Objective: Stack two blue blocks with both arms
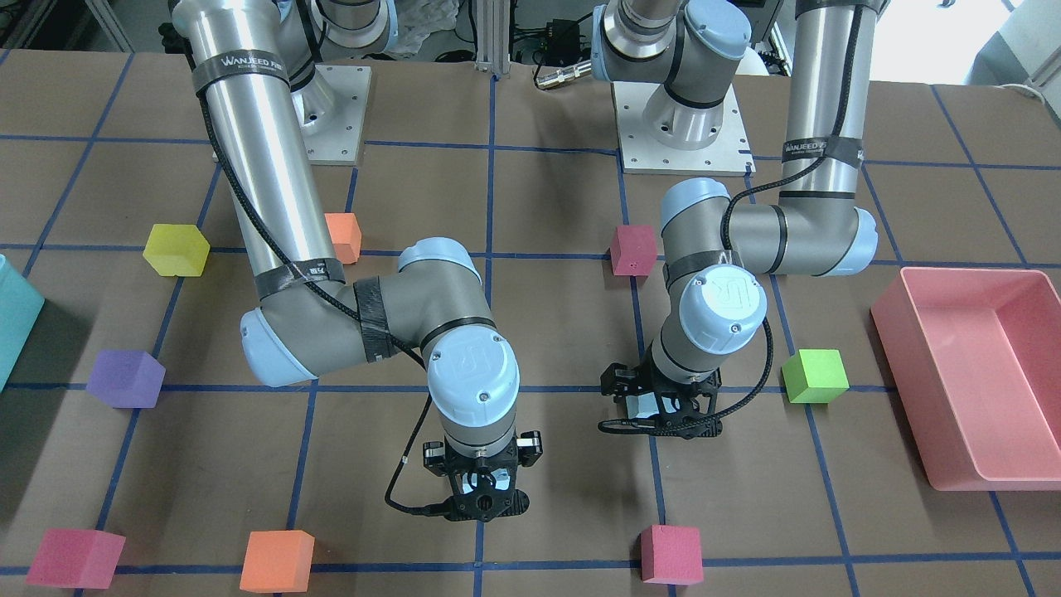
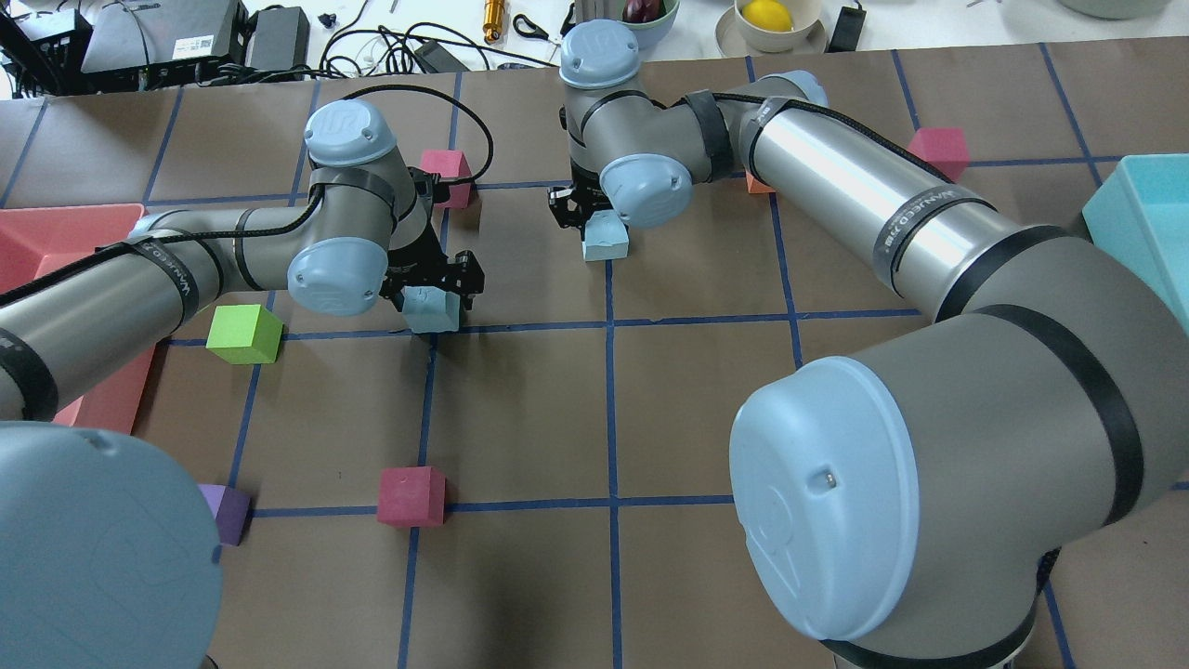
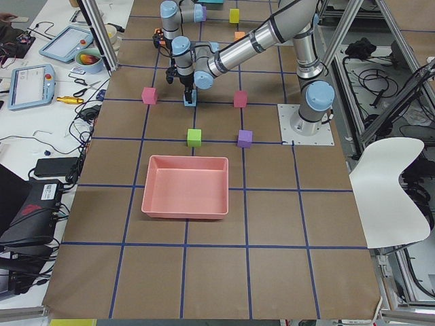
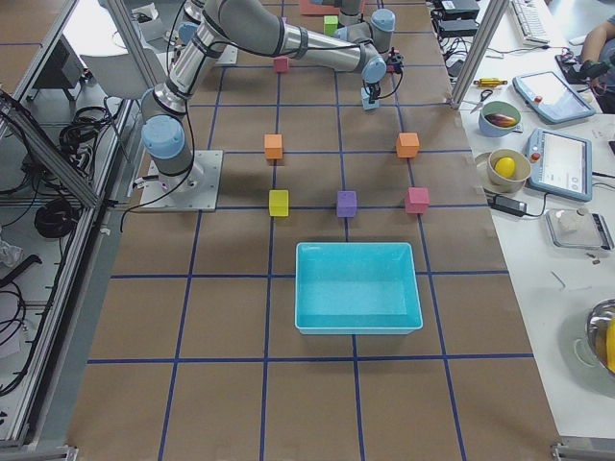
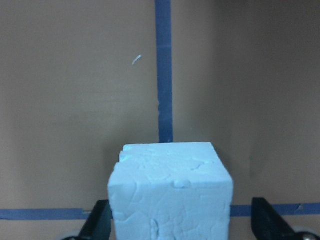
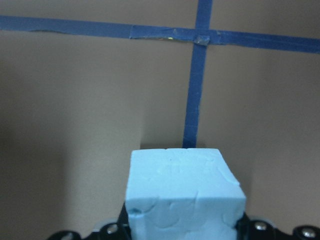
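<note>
Straddling one pale-blue foam cube (image 5: pixel 170 192), the left gripper (image 5: pixel 181 224) is held spread; the other pale-blue foam cube (image 6: pixel 182 192), pinched by the right gripper (image 6: pixel 182 231), is found rightward and farther out

Arms down; left gripper (image 2: pixel 434 295) spread, right gripper (image 1: pixel 486 496) clamping block (image 6: pixel 182 190)

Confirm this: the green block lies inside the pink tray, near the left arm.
Wrong on one point: the green block lies on the table beside the pink tray, not inside it, near the left arm. The overhead view shows it.
</note>
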Tool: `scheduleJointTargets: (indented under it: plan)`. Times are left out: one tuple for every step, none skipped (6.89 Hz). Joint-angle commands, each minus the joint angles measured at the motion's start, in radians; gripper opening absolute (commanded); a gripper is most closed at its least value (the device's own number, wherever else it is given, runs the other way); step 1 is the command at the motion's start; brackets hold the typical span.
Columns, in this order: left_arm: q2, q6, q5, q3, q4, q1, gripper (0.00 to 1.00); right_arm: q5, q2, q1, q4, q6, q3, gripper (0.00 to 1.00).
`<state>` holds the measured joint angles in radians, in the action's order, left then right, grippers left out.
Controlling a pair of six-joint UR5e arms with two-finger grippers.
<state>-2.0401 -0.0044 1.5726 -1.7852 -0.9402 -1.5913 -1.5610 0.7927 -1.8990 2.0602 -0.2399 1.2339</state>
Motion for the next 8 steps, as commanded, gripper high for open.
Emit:
scheduleJointTargets:
  plan:
    - [-0.002, 0.003, -0.005, -0.002, 0.021, 0.001, 0.73, -0.004, -0.009, 0.000, -0.002, -0.004, -0.007, 0.99]
    - [-0.002, 0.001, -0.002, 0.001, 0.021, 0.001, 0.45, -0.004, -0.001, 0.004, -0.003, 0.002, -0.008, 1.00]
    - [0.001, 0.001, 0.000, 0.006, 0.021, 0.001, 0.22, 0.002, 0.019, 0.029, -0.006, 0.002, -0.010, 1.00]
    - [0.020, 0.001, 0.000, 0.018, 0.027, 0.001, 0.14, 0.012, 0.067, 0.076, -0.018, 0.005, -0.007, 1.00]
    - [0.020, 0.000, -0.008, 0.064, 0.012, -0.002, 0.13, 0.013, 0.145, 0.113, -0.113, 0.007, -0.007, 1.00]
    - [0.009, -0.009, -0.009, 0.123, -0.024, -0.015, 0.13, 0.012, 0.251, 0.133, -0.215, 0.030, 0.002, 1.00]
    - [0.001, -0.017, -0.011, 0.195, -0.090, -0.030, 0.12, 0.012, 0.343, 0.168, -0.344, 0.050, 0.012, 1.00]
    - [-0.014, -0.029, -0.009, 0.276, -0.133, -0.060, 0.12, 0.013, 0.426, 0.194, -0.430, 0.100, 0.028, 1.00]
